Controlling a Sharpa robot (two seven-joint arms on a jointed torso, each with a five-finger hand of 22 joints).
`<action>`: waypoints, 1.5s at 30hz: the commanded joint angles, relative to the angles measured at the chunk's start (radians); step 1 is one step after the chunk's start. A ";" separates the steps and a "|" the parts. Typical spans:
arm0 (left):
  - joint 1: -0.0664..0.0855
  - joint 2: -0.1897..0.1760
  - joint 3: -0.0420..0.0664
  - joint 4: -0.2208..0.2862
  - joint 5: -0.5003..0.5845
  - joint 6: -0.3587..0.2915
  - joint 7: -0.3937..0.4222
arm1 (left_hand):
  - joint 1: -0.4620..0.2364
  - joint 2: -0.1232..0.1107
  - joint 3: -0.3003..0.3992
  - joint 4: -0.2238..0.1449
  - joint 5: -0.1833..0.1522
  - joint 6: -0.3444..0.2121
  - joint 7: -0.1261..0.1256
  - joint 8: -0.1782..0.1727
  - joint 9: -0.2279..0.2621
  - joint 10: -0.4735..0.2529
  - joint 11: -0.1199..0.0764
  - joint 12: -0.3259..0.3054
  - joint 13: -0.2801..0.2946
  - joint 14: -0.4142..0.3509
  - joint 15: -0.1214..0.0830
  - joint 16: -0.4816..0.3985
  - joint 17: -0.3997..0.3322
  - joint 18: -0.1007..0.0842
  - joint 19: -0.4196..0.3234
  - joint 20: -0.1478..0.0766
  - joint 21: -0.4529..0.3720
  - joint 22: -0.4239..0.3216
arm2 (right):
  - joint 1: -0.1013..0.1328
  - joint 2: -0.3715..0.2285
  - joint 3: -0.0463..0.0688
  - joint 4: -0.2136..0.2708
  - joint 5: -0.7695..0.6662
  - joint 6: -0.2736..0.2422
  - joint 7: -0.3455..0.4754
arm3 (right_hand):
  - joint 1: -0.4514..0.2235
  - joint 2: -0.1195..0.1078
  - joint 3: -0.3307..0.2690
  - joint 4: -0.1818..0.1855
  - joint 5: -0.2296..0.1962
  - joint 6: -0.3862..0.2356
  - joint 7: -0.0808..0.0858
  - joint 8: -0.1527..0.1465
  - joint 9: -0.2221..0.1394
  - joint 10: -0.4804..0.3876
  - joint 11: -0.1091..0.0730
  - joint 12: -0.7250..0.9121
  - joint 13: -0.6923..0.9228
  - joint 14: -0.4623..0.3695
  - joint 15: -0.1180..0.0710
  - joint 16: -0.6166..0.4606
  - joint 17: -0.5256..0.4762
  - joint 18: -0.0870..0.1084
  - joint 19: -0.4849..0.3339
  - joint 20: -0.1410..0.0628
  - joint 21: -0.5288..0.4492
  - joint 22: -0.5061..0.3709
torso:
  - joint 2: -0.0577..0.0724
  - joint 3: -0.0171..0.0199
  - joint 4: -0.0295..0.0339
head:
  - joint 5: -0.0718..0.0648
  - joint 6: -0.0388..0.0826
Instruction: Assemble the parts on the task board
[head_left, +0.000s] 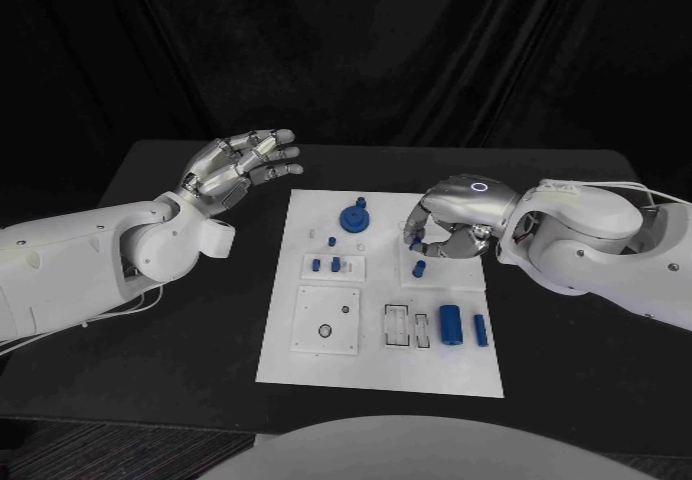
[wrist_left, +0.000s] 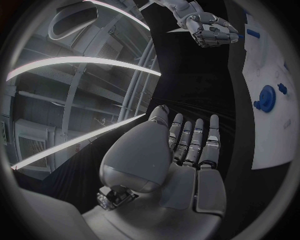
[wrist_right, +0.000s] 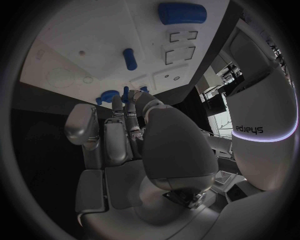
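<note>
Right hand (head_left: 444, 225) curled over task board (head_left: 384, 370), grasp unclear; blue peg (head_left: 418, 268) at its 6 o'clock. Left hand (head_left: 238, 165) spread, off board.

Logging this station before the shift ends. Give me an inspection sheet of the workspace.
Surface: black table, bare around the board.
Job's things: white task board centred; blue parts on it, including a round knob part and a large cylinder.
Clutter: nothing seen.
Robot hands: left robot hand open, raised beside the board; right robot hand curled over the board's far right; whether it holds anything is hidden.
Cables: white cable along the left arm.
Surroundings: black curtain behind.
</note>
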 joint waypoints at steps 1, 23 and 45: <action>-0.002 0.006 0.001 -0.003 0.008 0.021 0.144 | 0.011 -0.001 0.000 -0.008 0.006 -0.004 0.006 0.007 -0.002 -0.009 0.002 0.007 -0.001 0.001 0.009 0.006 -0.002 0.011 0.004 0.001 -0.004 -0.001 | -0.001 0.020 0.001 0.019 0.029 0.016 0.025 | 0.005 0.000 0.008 0.000 -0.006 0.011 -0.001 -0.007 -0.004 0.029 -0.016 -0.008 -0.004 0.018 -0.004 -0.004 0.003 -0.007 0.004 -0.001 0.009 0.138 | 0.000 0.0004 0.0001 | 0.008 0.000; -0.006 0.027 0.001 -0.007 -0.037 0.029 0.127 | 0.013 0.002 0.004 -0.010 0.007 -0.004 0.007 0.007 -0.002 -0.011 0.003 0.007 -0.001 0.000 0.010 0.007 -0.003 0.010 0.004 0.000 -0.005 -0.001 | -0.089 0.230 0.001 -0.066 -0.073 0.012 0.046 | 0.008 0.000 0.013 -0.002 -0.020 0.018 0.000 -0.022 -0.019 0.043 -0.016 -0.034 -0.021 0.023 -0.005 -0.001 0.008 -0.006 0.005 -0.002 0.008 0.137 | -0.019 0.0024 0.0077 | 0.025 0.000; -0.006 0.040 0.001 -0.016 -0.039 0.029 0.118 | 0.013 0.003 0.005 -0.011 0.006 -0.004 0.008 0.008 -0.002 -0.011 0.004 0.007 -0.001 0.000 0.010 0.007 -0.003 0.010 0.005 0.000 -0.005 -0.001 | -0.123 0.292 0.001 -0.108 -0.095 0.072 0.021 | 0.009 0.000 0.013 -0.002 -0.024 0.016 0.002 -0.029 -0.024 0.046 -0.014 -0.040 -0.025 0.022 -0.004 -0.004 0.004 -0.005 0.004 -0.002 0.001 0.135 | -0.020 0.0026 0.0069 | 0.025 0.000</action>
